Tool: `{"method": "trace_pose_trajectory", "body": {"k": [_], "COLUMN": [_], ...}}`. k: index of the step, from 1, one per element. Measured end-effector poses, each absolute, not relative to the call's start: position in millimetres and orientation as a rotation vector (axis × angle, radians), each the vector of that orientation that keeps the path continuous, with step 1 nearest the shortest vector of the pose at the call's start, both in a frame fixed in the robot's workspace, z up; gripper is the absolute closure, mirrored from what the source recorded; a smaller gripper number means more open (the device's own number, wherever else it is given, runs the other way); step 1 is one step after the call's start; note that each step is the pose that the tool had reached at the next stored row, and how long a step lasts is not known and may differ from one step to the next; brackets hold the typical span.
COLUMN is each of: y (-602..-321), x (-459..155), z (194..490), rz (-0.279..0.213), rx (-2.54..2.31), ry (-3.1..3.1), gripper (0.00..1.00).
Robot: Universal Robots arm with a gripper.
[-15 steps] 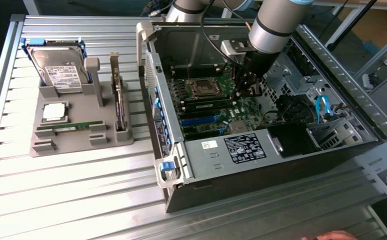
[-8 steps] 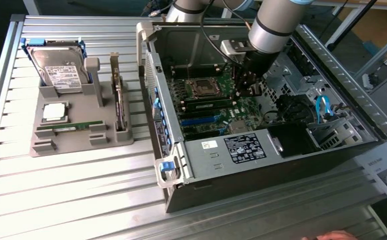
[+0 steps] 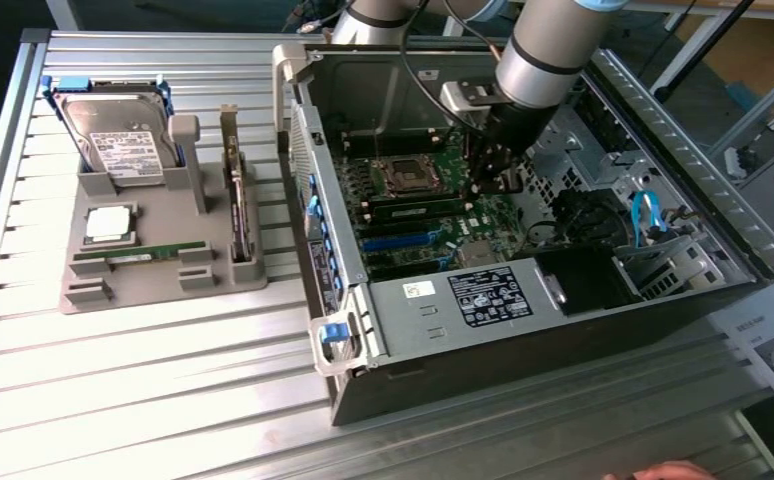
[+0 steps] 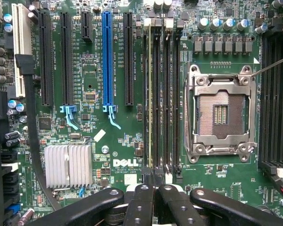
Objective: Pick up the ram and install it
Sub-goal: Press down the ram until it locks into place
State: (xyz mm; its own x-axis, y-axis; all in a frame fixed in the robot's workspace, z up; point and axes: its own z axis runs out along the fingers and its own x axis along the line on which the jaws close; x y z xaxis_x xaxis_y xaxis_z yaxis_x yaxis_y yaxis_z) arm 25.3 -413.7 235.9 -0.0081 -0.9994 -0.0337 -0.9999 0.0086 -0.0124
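The ram (image 3: 140, 252), a long thin green stick, lies flat in the front slot of the grey holder (image 3: 94, 295) at the exterior view's left, far from the arm. My gripper (image 3: 498, 182) is down inside the open computer case, just above the motherboard's memory slots (image 3: 414, 207). In the wrist view the fingertips (image 4: 142, 197) are pressed together, the gripper (image 4: 154, 189) is shut, and nothing shows between them. They hang over the end of the row of memory slots (image 4: 167, 94). One slot shows a thin pale green edge (image 4: 150, 94) running along its length.
The holder also carries a hard drive (image 3: 120, 140), a square silver processor chip (image 3: 108, 224) and a dark upright card (image 3: 236, 205). The empty processor socket (image 4: 220, 115) lies beside the memory slots. Case walls (image 3: 347, 350), drive cages and cables (image 3: 647, 215) hem in the arm. A hand (image 3: 667, 472) shows at the bottom edge.
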Motion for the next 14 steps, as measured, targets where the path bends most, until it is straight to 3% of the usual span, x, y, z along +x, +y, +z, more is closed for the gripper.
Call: {"method": "trace_pose_trajectory", "body": {"k": [14], "y": [-413.7], "x": [25.4], "z": [233.7], "rz": [0.023], "rx": [-2.189], "ry": [2.207], "gripper": [0.90]}}
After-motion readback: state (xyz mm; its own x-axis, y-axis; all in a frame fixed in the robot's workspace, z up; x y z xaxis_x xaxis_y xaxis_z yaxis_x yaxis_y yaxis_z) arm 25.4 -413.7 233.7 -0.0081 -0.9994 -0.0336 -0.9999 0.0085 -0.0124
